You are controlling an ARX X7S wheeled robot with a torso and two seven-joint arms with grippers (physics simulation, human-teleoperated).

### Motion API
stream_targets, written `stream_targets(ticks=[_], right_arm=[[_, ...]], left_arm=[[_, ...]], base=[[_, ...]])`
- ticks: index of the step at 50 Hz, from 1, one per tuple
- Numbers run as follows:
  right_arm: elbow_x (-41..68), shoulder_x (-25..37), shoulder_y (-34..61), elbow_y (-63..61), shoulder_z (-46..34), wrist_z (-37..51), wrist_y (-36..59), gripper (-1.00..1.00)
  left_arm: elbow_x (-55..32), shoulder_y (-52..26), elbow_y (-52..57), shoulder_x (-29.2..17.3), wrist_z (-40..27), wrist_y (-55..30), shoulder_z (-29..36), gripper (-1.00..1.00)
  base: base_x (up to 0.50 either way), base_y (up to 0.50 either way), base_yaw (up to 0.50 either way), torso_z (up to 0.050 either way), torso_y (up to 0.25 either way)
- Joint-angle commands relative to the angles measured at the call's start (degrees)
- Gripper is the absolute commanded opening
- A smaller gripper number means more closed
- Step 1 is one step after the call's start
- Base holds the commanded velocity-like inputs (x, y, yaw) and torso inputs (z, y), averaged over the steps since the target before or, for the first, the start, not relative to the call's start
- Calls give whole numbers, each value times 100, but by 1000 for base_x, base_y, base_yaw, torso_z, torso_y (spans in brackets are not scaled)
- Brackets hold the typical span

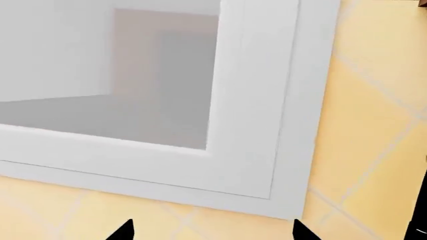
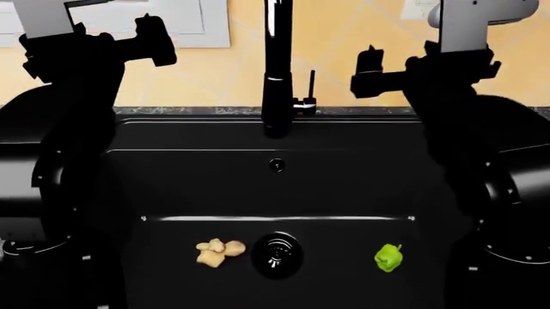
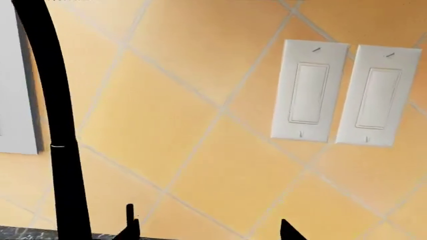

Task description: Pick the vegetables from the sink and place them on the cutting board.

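In the head view the black sink (image 2: 206,187) holds a pale tan ginger root (image 2: 218,251) left of the round drain (image 2: 277,255) and a lime-green bell pepper (image 2: 388,257) to its right. My left gripper (image 2: 156,40) is raised high at the left, far above the ginger. My right gripper (image 2: 369,69) is raised at the right, above the pepper. Both point at the back wall. The left wrist view shows the tips (image 1: 211,234) spread and empty; the right wrist view shows the tips (image 3: 208,232) spread and empty. The cutting board is out of view.
A tall black faucet (image 2: 277,64) with a side lever rises at the sink's back middle between my arms; it also shows in the right wrist view (image 3: 57,125). Yellow tiled wall with a white window frame (image 1: 253,125) and two white switches (image 3: 337,95) behind. Grey counter edge (image 2: 206,111).
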Motion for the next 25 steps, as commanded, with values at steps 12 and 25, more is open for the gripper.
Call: stream_targets(ticks=[12,25], right_arm=[[143,296,141,-472,-18,20,606,100],[6711,3318,1909,-1394,-2298,3656,2473,100]], left_arm=[[-112,-25,216,-157,44,-218,146,100],[-1713,499,3177,-1251,795,-3337,368,100]], base=[[500,0,0,0,1],[266,0,0,0,0]])
